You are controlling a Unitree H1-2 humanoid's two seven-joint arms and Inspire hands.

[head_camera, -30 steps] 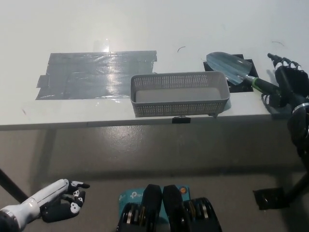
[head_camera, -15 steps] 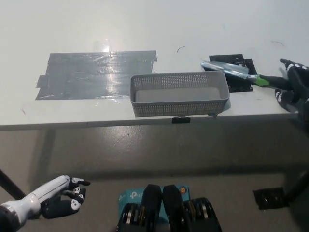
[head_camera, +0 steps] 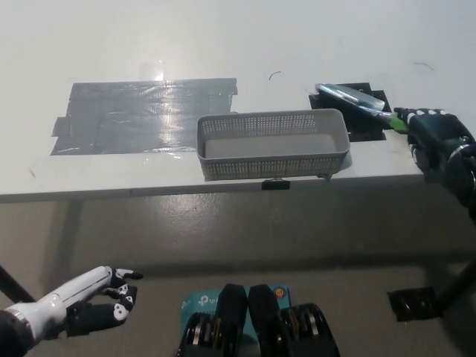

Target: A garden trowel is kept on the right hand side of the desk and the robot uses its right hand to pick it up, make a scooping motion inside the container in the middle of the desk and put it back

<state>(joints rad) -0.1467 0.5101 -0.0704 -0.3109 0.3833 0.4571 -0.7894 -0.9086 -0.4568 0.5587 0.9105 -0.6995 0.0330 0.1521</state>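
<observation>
Moved inward, right hand (head_camera: 439,140) clasps the trowel (head_camera: 351,97) handle near the container (head_camera: 272,145); left hand (head_camera: 95,300) idles low, fingers apart.

A white desk (head_camera: 223,37) fills the upper part of the view, its front edge running straight across. A wide patch of grey tape (head_camera: 141,115) lies on its left half and catches a soft glare of overhead light. A small black mat (head_camera: 367,132) sits at the right. Below, the grey-brown floor (head_camera: 223,238) lies in shadow, with a black leg (head_camera: 11,286) at the lower left
</observation>
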